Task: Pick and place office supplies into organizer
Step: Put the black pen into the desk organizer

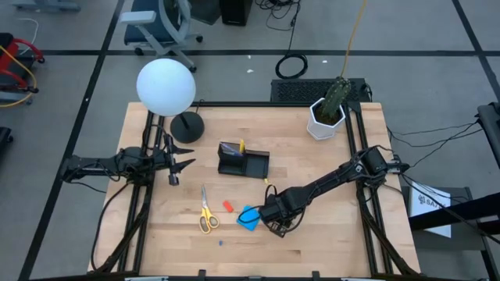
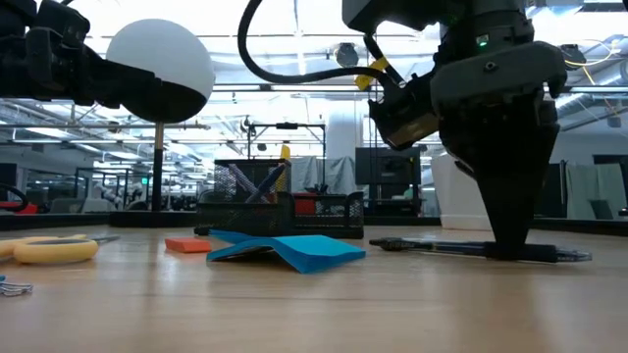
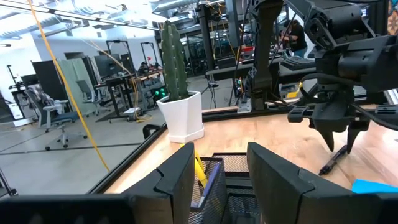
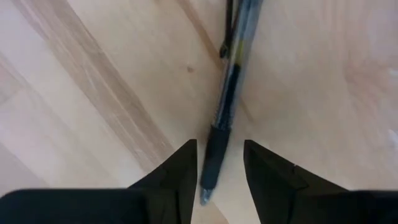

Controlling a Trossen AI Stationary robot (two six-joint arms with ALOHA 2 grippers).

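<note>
Right gripper [image 4: 216,165] down on worktop [image 1: 328,234], fingers open astride black pen [image 4: 227,99], not clamped. Left gripper [image 1: 181,161] waits open beside lamp base [image 1: 187,127].

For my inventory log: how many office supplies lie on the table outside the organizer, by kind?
Yellow-handled scissors: 1
Red eraser: 1
Blue pad: 1
Black pen: 1
Total: 4
Not counted: tiny blue speck, too small to identify.

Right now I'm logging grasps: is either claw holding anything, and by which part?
Nothing is held. The right claw is open, straddling the black pen near its tip on the table. The left claw is open and empty.
</note>
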